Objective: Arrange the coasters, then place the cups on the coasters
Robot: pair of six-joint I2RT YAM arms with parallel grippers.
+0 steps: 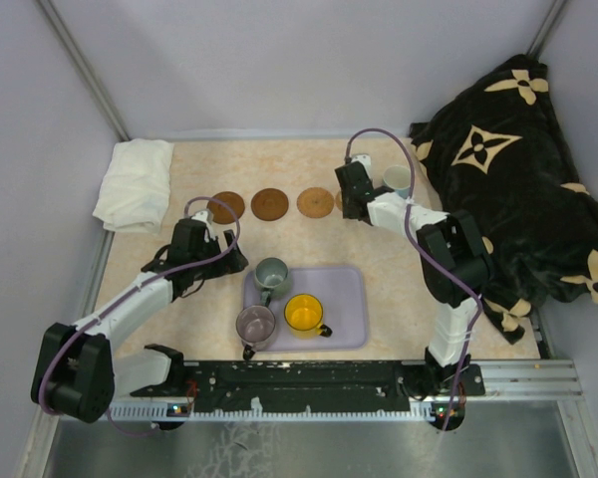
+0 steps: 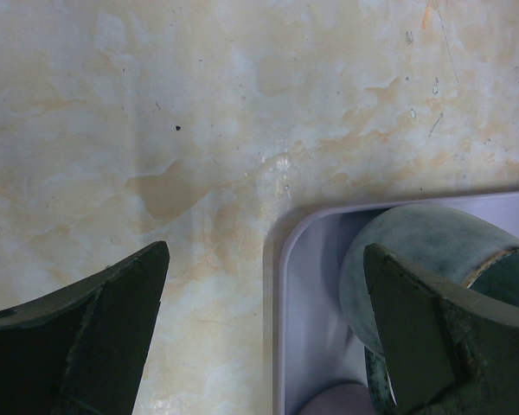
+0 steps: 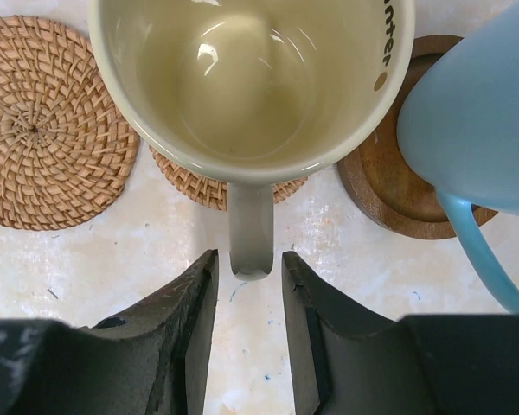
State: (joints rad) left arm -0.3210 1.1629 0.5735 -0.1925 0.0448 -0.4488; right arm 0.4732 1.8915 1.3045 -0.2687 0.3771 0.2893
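In the right wrist view the cream cup [image 3: 251, 78] stands on a woven coaster [image 3: 190, 183]. Its handle points between the tips of my right gripper [image 3: 249, 257], which is open with a narrow gap on each side. To the right, the light blue cup [image 3: 476, 112] rests on a dark wooden coaster [image 3: 385, 194]. A bare woven coaster [image 3: 43, 130] lies to the left. From above, three bare coasters [image 1: 270, 204] lie in a row. My left gripper [image 2: 265, 251] is wide open at the tray's corner, its right finger over the grey-green cup [image 2: 415, 251].
The lavender tray [image 1: 349, 299] holds the grey-green cup [image 1: 271, 274], the mauve cup [image 1: 256, 324] and the yellow cup [image 1: 304, 314]. A white cloth [image 1: 135, 184] lies at the back left. A black patterned blanket [image 1: 518, 179] fills the right side.
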